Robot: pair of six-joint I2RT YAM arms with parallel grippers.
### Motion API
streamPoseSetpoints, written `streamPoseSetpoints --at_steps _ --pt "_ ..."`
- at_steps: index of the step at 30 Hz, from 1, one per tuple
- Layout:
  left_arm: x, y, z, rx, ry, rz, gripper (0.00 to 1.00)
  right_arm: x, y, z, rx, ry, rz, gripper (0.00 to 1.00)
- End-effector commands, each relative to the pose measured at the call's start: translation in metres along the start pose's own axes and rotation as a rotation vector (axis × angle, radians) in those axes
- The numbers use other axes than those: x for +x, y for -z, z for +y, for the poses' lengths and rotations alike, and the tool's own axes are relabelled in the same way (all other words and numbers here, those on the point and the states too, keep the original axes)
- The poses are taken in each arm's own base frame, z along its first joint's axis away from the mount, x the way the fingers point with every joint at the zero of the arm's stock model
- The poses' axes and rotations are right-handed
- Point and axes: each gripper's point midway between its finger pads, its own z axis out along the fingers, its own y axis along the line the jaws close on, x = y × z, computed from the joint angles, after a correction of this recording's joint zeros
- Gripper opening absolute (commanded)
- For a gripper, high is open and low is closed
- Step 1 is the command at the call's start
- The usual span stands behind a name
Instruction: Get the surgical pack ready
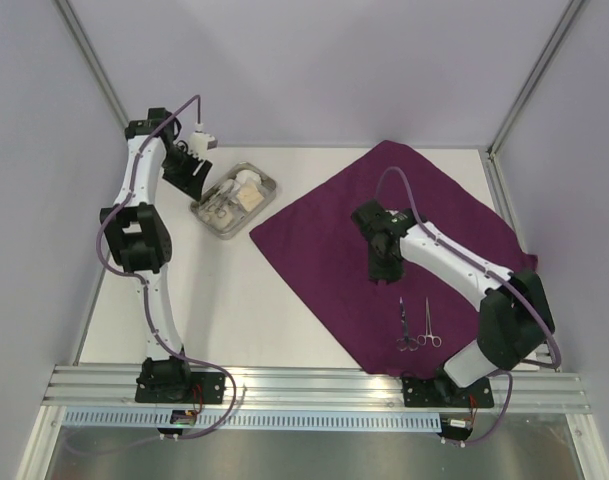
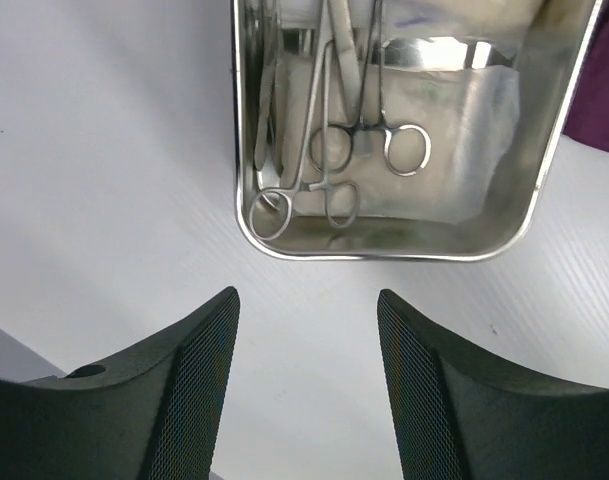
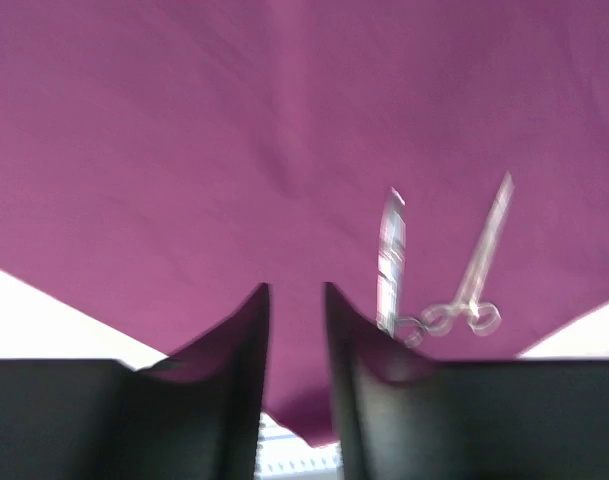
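The purple cloth (image 1: 314, 240) lay spread flat as a diamond on the right half of the table (image 1: 234, 300), one corner pointing toward the arms, probably so that its corners could later be folded over whatever was set in the middle. The middle of the cloth was bare of instruments. The steel tray (image 1: 268, 184) sat off the cloth on the bare tabletop, just beside its left corner, holding white gauze (image 2: 464, 110) and two clamps (image 2: 329, 150) with their ring handles toward the near end; a further slim steel piece along the tray's side was too cut off to name. A pair of scissors and another clamp lay side by side on the cloth near its front corner, rings toward the arms, which suggested the set was not yet gathered into the tray. The left gripper (image 2: 306, 300) hovered low over the table just short of the tray's near end, jaws wide apart and empty, lined up with the rim as if to take hold of it. The right gripper (image 3: 296, 295) hung over the cloth with its jaws drawn almost together, only a narrow slit between them and nothing in it; the loose instruments lay a little ahead and to one side of it in the wrist view, close but untouched.
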Motion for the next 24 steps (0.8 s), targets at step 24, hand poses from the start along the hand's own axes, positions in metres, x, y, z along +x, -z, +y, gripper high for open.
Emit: streamPoseSetpoints --at_steps 24 --pt "-0.016 0.059 -0.093 0.194 0.075 -0.102 0.66 0.095 -0.074 -0.062 0.124 -0.039 0.313 0.34"
